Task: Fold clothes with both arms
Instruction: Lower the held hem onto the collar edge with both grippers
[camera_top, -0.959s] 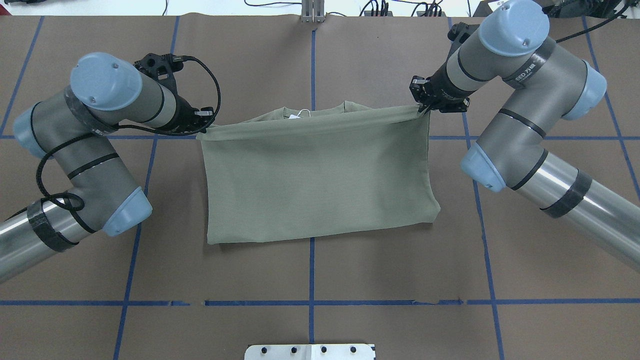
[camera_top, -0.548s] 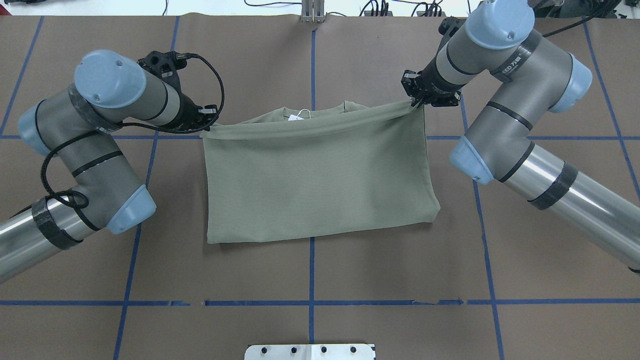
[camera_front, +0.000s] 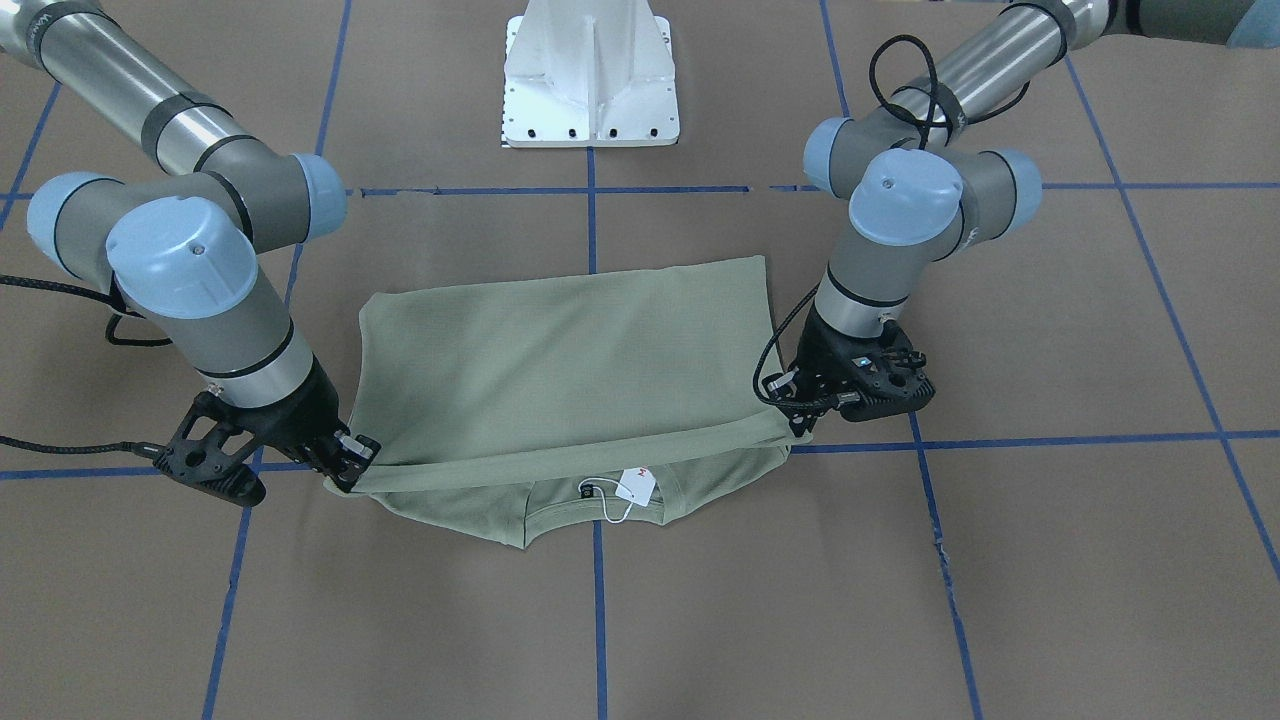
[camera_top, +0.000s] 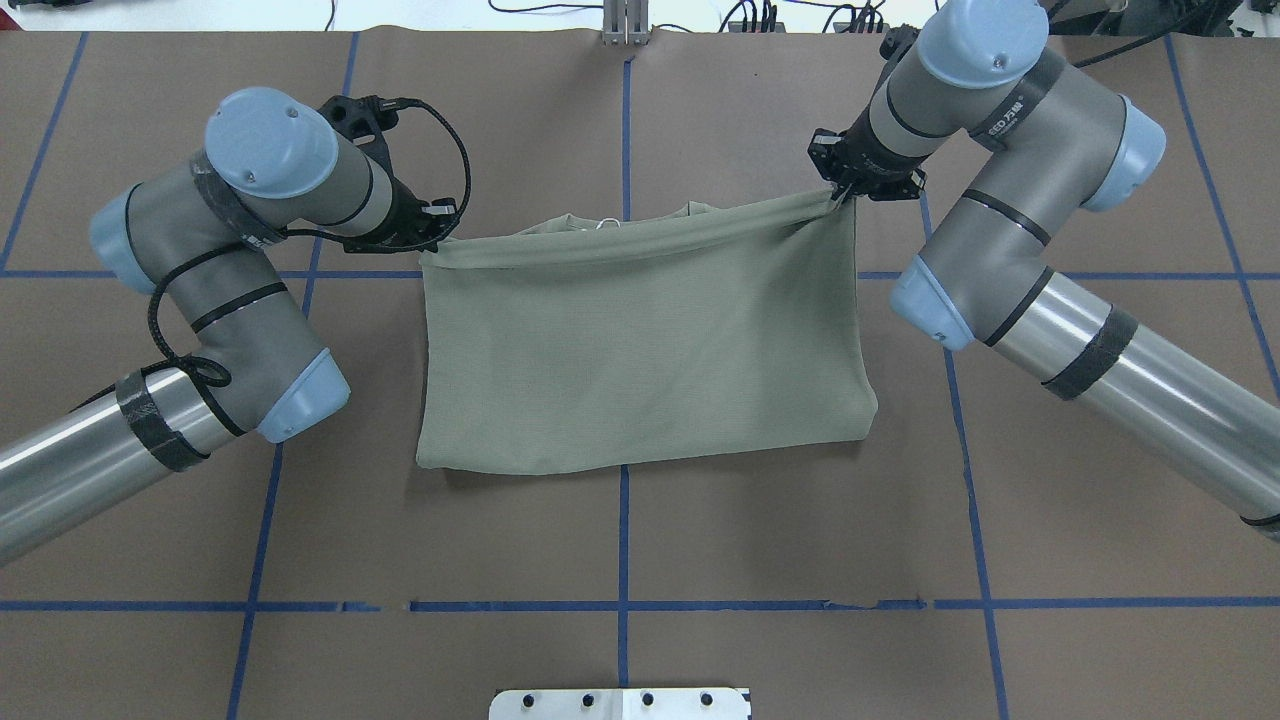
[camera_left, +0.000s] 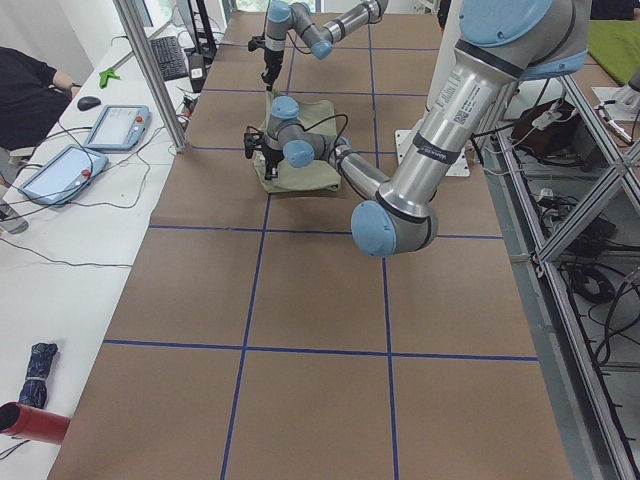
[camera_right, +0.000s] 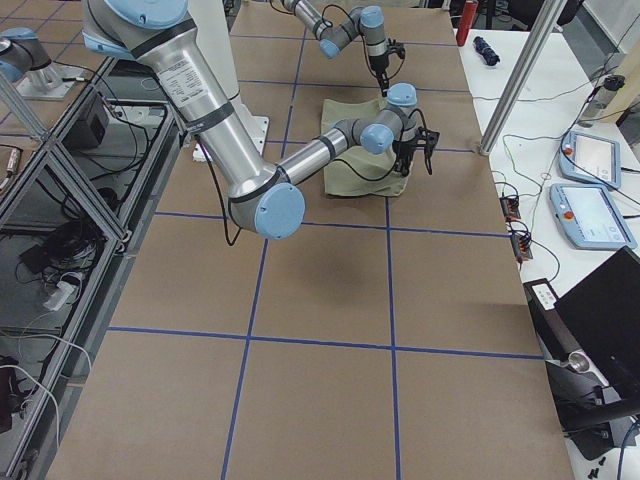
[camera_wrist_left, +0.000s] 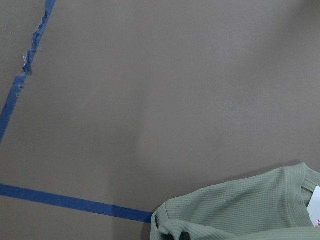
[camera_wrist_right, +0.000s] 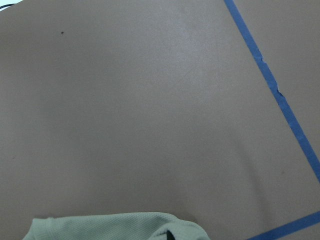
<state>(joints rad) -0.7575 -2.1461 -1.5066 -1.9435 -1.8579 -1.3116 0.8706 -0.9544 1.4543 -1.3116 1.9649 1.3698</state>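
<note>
i have the shirt (camera_top: 640, 350) lying flat near the middle of the table (camera_top: 700, 560), its lower half carried over the body, and the carried edge hangs stretched between my 2 grippers just short of the collar (camera_front: 600, 512). the left gripper (camera_top: 436, 236) is clenched on 1 corner of that edge and the right gripper (camera_top: 846, 193) is clenched on the other; the front-facing view shows cloth in both pinches. my worry is the span between them: the right end sits further toward the far side than the left, so if i set it down like this the fold likely lands skewed, with the collar and the hang tag (camera_front: 636, 486) poking out unevenly. if i pull the arms apart harder, a corner could slip from a pinch and the top layer would slump back. if i let go high, the edge may curl under; too low, and the fingertips may drag the lower layer. as for containers, i make out none near the shirt, no bin, tray or basket, so nothing sits inside anything.
</note>
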